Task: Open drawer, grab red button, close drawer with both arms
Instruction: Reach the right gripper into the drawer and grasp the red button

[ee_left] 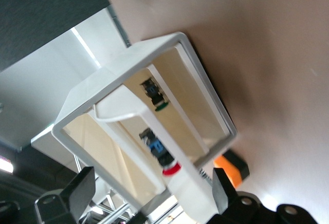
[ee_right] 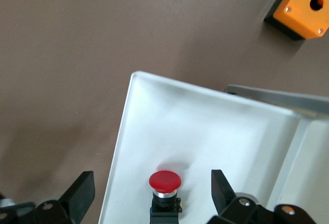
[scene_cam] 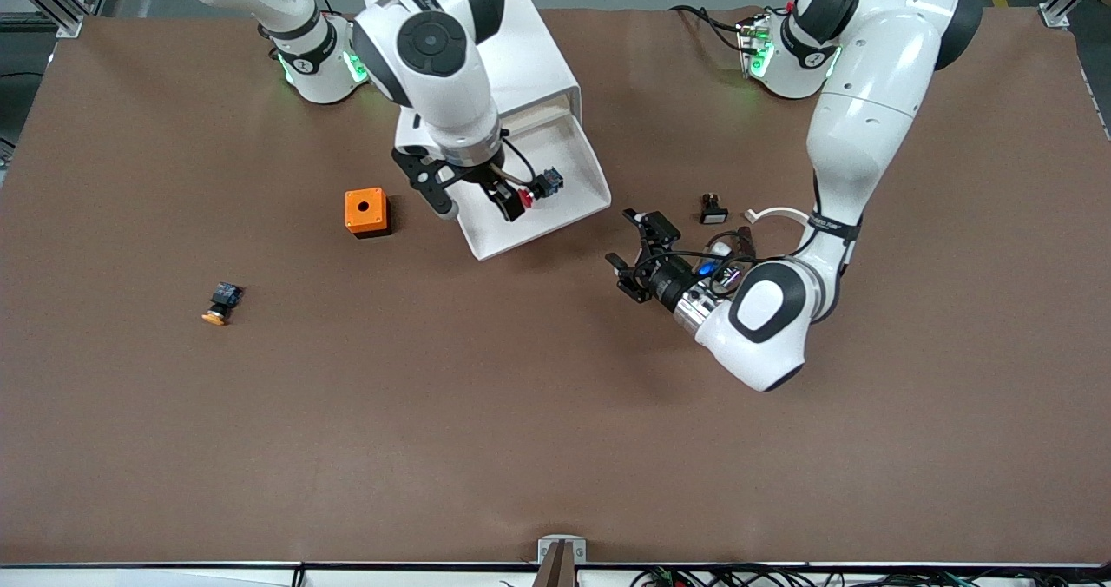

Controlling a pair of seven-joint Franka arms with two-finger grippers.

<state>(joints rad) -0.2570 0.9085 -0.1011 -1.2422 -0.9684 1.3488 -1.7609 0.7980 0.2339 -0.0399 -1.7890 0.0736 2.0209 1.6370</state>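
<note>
The white drawer (scene_cam: 542,227) stands pulled out of its cabinet (scene_cam: 538,57). In it lies the button (scene_cam: 527,196), with a red cap and a black-and-blue body. My right gripper (scene_cam: 478,207) hangs open over the drawer. In the right wrist view the button (ee_right: 165,181) sits between the spread fingers (ee_right: 82,190), untouched. My left gripper (scene_cam: 621,248) is open just off the drawer's front, toward the left arm's end, holding nothing. The left wrist view shows the drawer's handle (ee_left: 154,147) and the button (ee_left: 171,170) between its open fingers (ee_left: 222,190).
An orange cube with a hole (scene_cam: 365,212) stands beside the drawer toward the right arm's end. An orange-capped button (scene_cam: 221,302) lies nearer the camera. A small black part (scene_cam: 713,209) lies by the left arm. A green-capped button (ee_left: 160,107) lies deeper in the drawer.
</note>
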